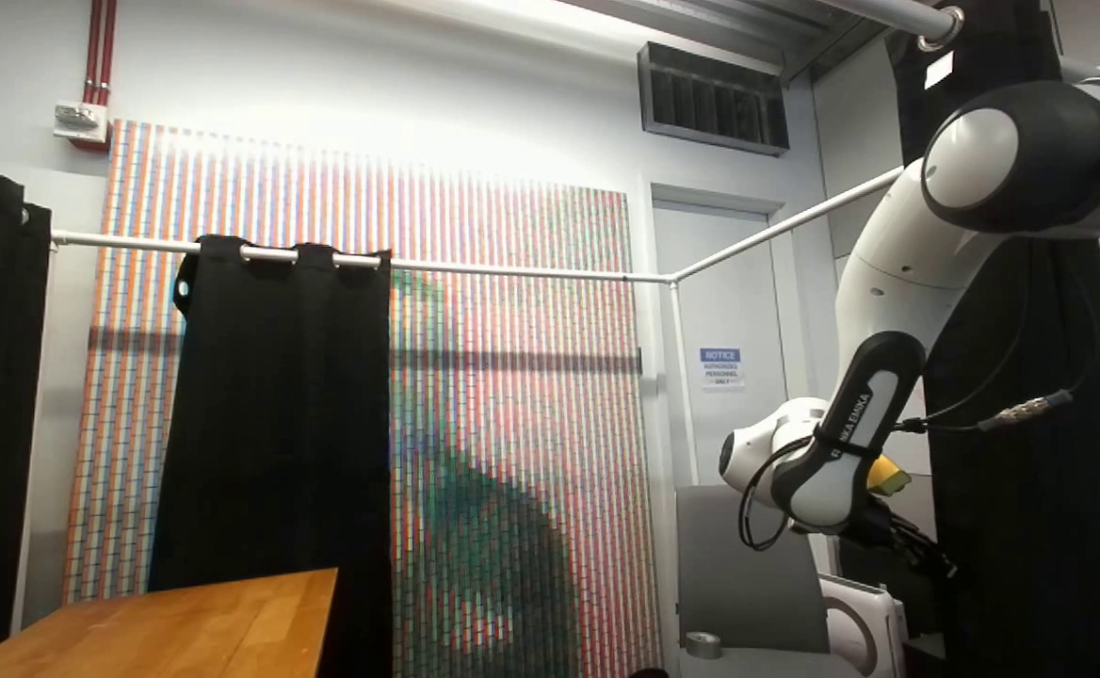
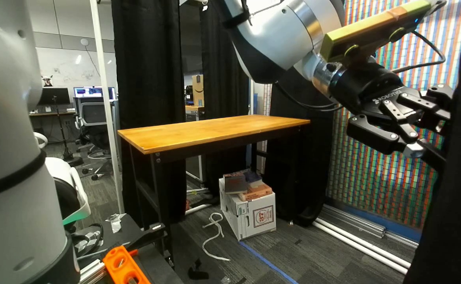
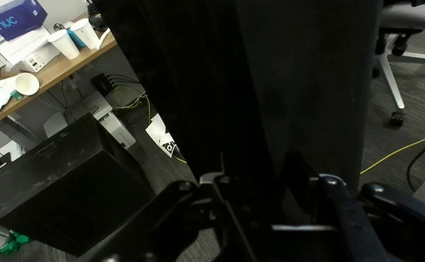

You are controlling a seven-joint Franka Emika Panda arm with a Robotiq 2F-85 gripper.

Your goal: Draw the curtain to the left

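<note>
Standing at the left edge, robot arm [image 2: 17,118]: pale column in an exterior view, orange plastic piece [image 2: 123,264] low beside it.
Whiteboard [image 2: 70,75]: in the background, marked with faint writing, lit monitor [image 2: 92,92] and office chair [image 2: 96,114] below.
Worktop [image 2: 214,128]: brown wood, smooth, on a dark frame [image 2: 230,143], black drapes [image 2: 147,79] behind.
White carton [image 2: 250,221]: on grey carpet [image 2: 313,252], lower than the worktop, books [image 2: 236,183] piled on top, white rope [image 2: 217,234] just beside at left.
Blue tape line [image 2: 268,261]: along the carpet, running from near the carton toward the bottom edge.
Mosaic panel [image 2: 380,189]: tall, many-coloured, showing in both exterior views.
Door [image 1: 719,311]: grey, right of the panel in an exterior view, blue-headed notice [image 1: 721,367] fixed on.
Fingers [image 2: 413,150]: about half open, right at the edge of the black curtain [image 2: 439,228], partly hidden by it; whether touching, cannot tell.
Curtain: hanging at the right in both exterior views, filling the middle of the wrist view beyond the fingers.
Wrist view, from left: second worktop [image 3: 52,74] bearing white cups [image 3: 64,44] and a blue-purple box [image 3: 18,18], black cabinet [image 3: 78,182] lower down, curtain, then chair base [image 3: 390,82] and yellow cable [image 3: 398,152] on the carpet.
</note>
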